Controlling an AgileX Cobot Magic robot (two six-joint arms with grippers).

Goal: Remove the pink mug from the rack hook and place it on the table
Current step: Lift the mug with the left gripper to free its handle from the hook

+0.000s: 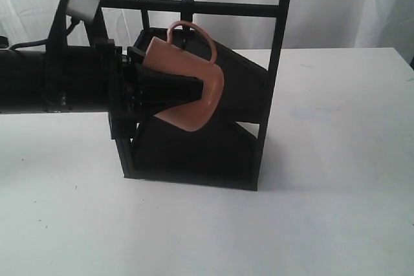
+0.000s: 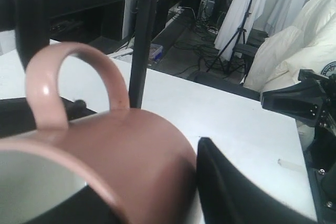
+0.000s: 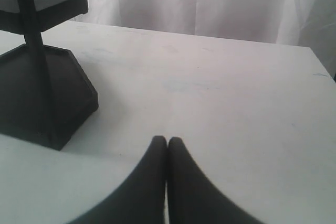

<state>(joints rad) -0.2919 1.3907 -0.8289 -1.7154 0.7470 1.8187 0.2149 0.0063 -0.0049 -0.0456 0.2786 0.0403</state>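
Observation:
The pink mug (image 1: 194, 105) hangs tilted in front of the black rack, its cream inside (image 2: 31, 182) turned toward the left arm. My left gripper (image 1: 204, 92) is shut on the mug's wall, with one finger (image 2: 231, 192) outside and the other inside. The handle loop (image 1: 197, 30) sits just under the crossbar, and the rack hook (image 1: 186, 10) reaches down into the loop; whether they touch I cannot tell. The mug is well above the table (image 1: 323, 211). My right gripper (image 3: 167, 141) is shut and empty, low over the table (image 3: 236, 93), and out of the exterior view.
The black rack (image 1: 277, 75) stands mid-table with tall posts and angular shelves (image 3: 47, 93). Bare white tabletop lies in front of it and to its right. White curtains hang behind. A black arm part (image 2: 299, 103) shows beyond the table's far edge.

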